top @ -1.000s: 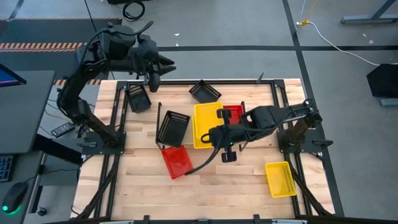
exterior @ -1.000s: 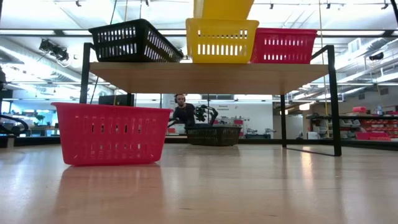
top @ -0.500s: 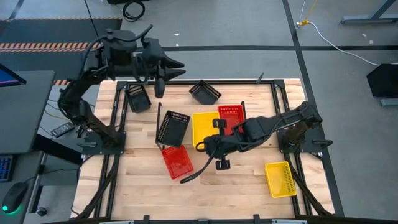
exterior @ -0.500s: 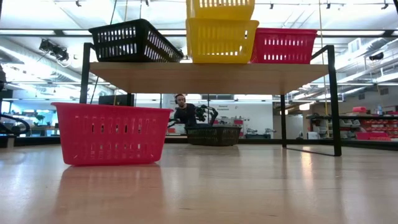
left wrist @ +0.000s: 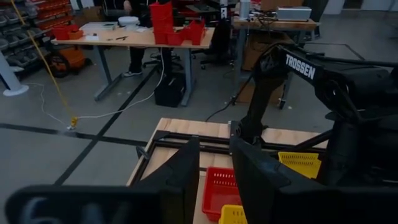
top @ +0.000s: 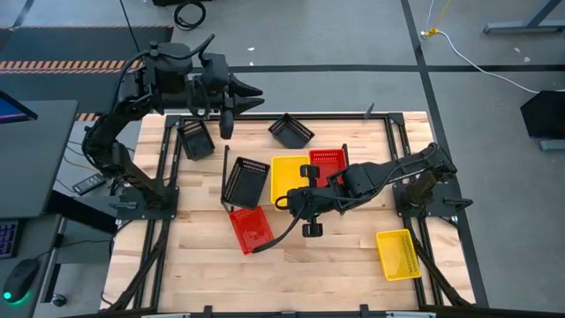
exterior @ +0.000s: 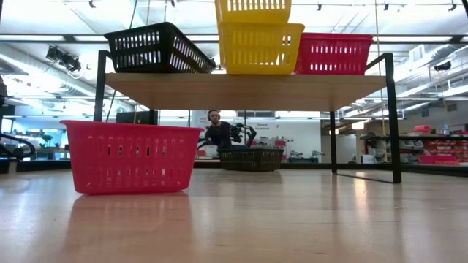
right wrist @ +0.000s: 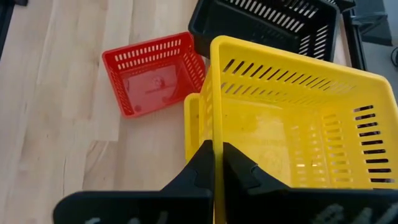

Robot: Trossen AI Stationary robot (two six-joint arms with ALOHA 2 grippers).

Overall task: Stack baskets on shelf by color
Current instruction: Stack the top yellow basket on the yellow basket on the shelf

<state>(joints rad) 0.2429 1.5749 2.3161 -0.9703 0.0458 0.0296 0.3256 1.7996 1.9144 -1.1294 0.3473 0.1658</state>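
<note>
The right jaws [right wrist: 214, 163] are closed on the near wall of a yellow basket [right wrist: 292, 130], which they hold over a second yellow basket [exterior: 260, 47] on the shelf [exterior: 245, 89]; in the low view the held one sits part way into the lower, its rim above it, so this nesting looks begun but not seated, and the grip is not yet let go.

On the shelf, beside the right jaws, a black basket [exterior: 157, 47] stands tilted at one end, the yellow pair in the middle, and a red basket [exterior: 333, 53] at the other end; so each colour has its place started, judging by these views.

Left to do, as far as can be seen: a red basket [top: 250, 228] on the table [top: 344, 265] just beyond the shelf edge near the right jaws; a third yellow basket [top: 398, 253] well apart from them, near the right arm's base; two black baskets on the table, one [top: 290, 131] past the shelf from the right jaws, one [top: 196, 140] below the left jaws [top: 227, 126].

A third red basket is not made out in these views.

The left jaws hang above the far table edge, well apart from the shelf, narrowly parted and holding nothing; that arm waits.

By this count roughly half the stacking remains.
</note>
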